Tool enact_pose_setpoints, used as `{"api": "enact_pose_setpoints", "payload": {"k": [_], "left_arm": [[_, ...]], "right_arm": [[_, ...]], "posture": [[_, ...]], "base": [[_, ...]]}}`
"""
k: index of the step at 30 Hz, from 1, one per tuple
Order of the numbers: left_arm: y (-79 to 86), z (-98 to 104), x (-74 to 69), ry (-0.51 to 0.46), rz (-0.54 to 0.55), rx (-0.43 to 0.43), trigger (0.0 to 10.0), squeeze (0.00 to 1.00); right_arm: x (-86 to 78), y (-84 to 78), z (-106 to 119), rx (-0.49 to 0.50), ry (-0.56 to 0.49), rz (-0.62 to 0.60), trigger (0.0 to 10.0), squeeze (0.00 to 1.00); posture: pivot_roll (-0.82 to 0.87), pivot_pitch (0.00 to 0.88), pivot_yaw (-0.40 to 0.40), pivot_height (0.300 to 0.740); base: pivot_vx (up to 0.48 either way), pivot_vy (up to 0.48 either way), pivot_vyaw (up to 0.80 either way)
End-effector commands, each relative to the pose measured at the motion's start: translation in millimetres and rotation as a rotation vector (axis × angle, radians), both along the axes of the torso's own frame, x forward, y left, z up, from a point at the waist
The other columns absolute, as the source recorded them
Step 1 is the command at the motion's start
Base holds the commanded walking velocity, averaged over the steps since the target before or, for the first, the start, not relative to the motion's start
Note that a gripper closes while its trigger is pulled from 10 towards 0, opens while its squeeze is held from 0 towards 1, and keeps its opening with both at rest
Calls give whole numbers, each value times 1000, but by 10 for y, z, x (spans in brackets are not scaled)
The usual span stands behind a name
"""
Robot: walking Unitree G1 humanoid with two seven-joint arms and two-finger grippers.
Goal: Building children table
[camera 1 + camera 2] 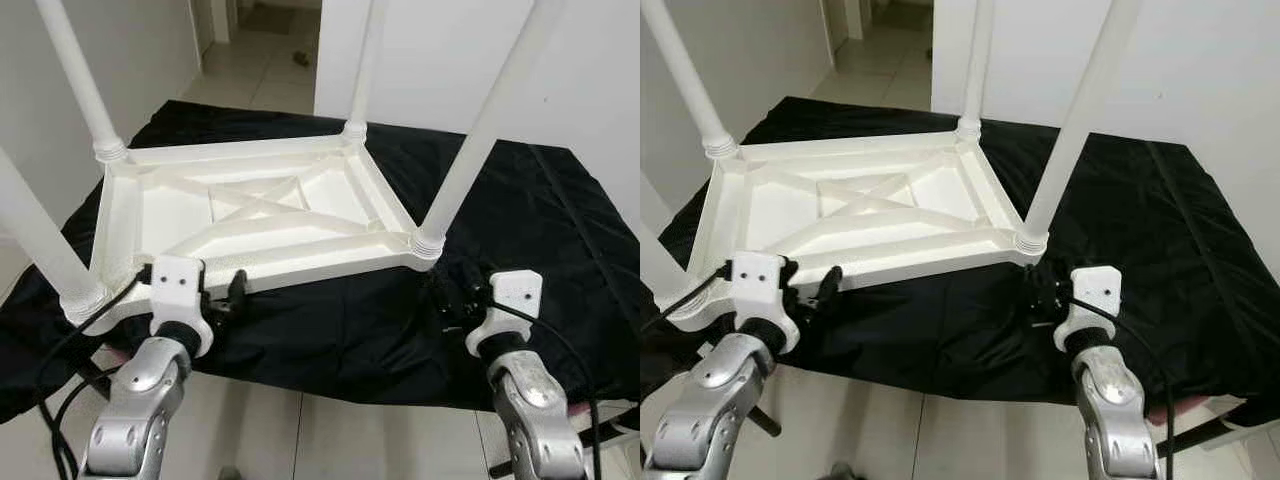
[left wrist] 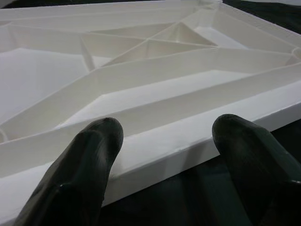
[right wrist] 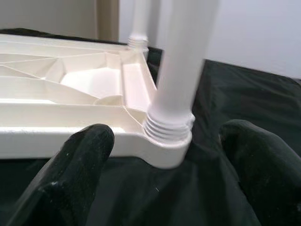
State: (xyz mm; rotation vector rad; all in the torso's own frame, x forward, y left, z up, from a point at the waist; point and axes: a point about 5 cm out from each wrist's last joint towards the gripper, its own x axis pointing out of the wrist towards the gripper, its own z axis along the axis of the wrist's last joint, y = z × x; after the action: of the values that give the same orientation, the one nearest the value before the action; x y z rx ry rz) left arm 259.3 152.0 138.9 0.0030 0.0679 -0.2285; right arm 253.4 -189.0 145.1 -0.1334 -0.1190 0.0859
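**White table upside down on black cloth, both grippers at its near edge**

Black cloth point(image 1: 520, 230) covers the low work surface in front of you, with pale floor tiles point(image 1: 255, 65) running to a doorway at the far side and a white wall point(image 1: 590, 70) on the right. On the cloth lies the white plastic table point(image 1: 250, 215), turned over so its ribbed underside faces up and its four legs stand upright; the top's long axis runs left to right, skewed a little so the left end sits nearer you. Your left gripper point(image 1: 222, 297) is just at the near long rim, towards the left corner, its fingers point(image 2: 89, 160) spread apart with the rim lying across the gap and nothing clamped. Your right gripper point(image 1: 1042, 297) hovers above the cloth just near of the near-right leg point(image 1: 470, 150), fingers point(image 3: 80, 160) wide apart, the leg's threaded socket point(image 3: 167, 129) between them, untouched.
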Motion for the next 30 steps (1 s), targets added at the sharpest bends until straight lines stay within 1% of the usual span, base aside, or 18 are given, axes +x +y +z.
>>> {"api": "enact_pose_setpoints", "payload": {"k": [1,3,4,7,8,12,13,15,16,17,20,21,23,25,26,27,29,30], "left_arm": [[-25,-14,-1,-2,-30,12,10000,0],[-126,38,107,-30,-60,24,10000,0],[-157,82,143,-42,-68,26,10000,0],[-143,131,163,-52,-55,16,10000,0],[-116,127,153,-46,-46,16,10000,0],[-68,107,136,-43,-29,34,10000,0],[-71,99,149,-46,-34,36,10000,0],[-75,93,158,-48,-38,36,10000,0],[-107,88,185,-53,-55,22,10000,0],[-142,84,210,-61,-69,24,10000,0],[-176,82,230,-68,-81,25,10000,0],[-210,75,243,-65,-90,7,10000,0],[-210,75,243,-65,-90,7,10000,0],[-325,58,250,-72,-141,1,10000,0],[-325,58,250,-72,-141,1,10000,0],[-402,28,254,-60,-179,-5,10000,0],[-402,28,254,-60,-179,-5,10000,0],[-459,9,256,-56,-209,-5,10000,0]], "right_arm": [[0,-3,-17,-7,-1,-7,10000,0],[73,50,11,-11,-19,5,10000,0],[90,87,37,-6,-27,24,10000,0],[94,134,71,-9,-42,58,10000,0],[92,136,70,-1,-44,69,10000,0],[94,109,52,13,-48,61,10000,0],[93,110,43,27,-46,58,10000,1000],[92,112,36,37,-45,57,10000,1000],[101,127,20,44,-46,58,10000,333],[112,144,-6,43,-36,60,10000,0],[123,160,-21,40,-33,66,10000,0],[130,173,-25,43,-37,72,10000,0],[130,173,-25,43,-37,72,10000,0],[169,160,-4,32,-46,69,10000,0],[169,160,-4,32,-46,69,10000,0],[197,145,8,29,-49,63,10000,0],[197,145,8,29,-49,63,10000,0],[218,134,16,27,-50,59,10000,0]], "posture": [[18,20,-18,740],[19,16,-13,740],[9,13,15,740],[1,12,41,740],[-1,13,54,740],[2,14,61,740],[6,18,53,740],[6,18,50,740],[4,18,37,740],[4,18,34,740],[3,19,29,740],[2,20,24,740],[2,20,24,740],[-3,26,-2,740],[-3,26,-2,740],[-7,26,-5,740],[-7,26,-5,740],[-9,26,-5,740]], "base": [[0,0,0],[0,0,0],[0,0,0],[0,0,0],[0,0,0],[0,0,0],[0,0,0],[0,0,0],[0,0,0],[0,0,0],[0,0,0],[0,0,0],[0,0,0],[0,0,0],[0,0,0],[0,0,0],[0,0,0],[0,0,0]]}}
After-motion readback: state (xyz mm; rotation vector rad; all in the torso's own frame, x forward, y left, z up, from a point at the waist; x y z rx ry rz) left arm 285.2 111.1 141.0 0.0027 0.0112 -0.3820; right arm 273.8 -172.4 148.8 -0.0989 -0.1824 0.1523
